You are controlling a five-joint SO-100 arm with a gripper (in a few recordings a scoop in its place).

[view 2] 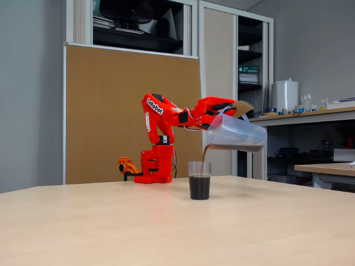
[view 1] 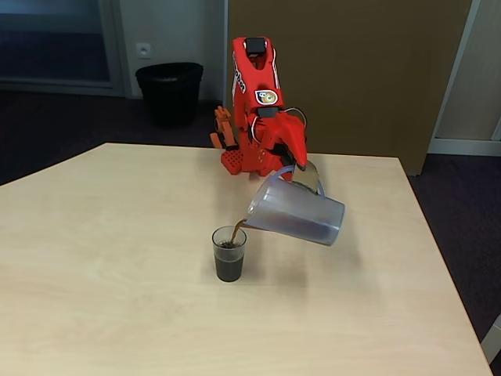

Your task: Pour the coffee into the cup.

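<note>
The gripper (view 1: 301,168) is clamping the pitcher (view 1: 297,211) by its handle, tipping coffee (view 1: 237,229) into the cup (view 1: 228,254). Being over half full, the cup is risking overflow if tilting continues.

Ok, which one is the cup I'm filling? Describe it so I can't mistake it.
Start at the red arm at the table's far edge and come toward the camera. The cup stands upright below the tilted pitcher's spout. It is the small clear handleless tumbler, mostly full of dark coffee.
</note>
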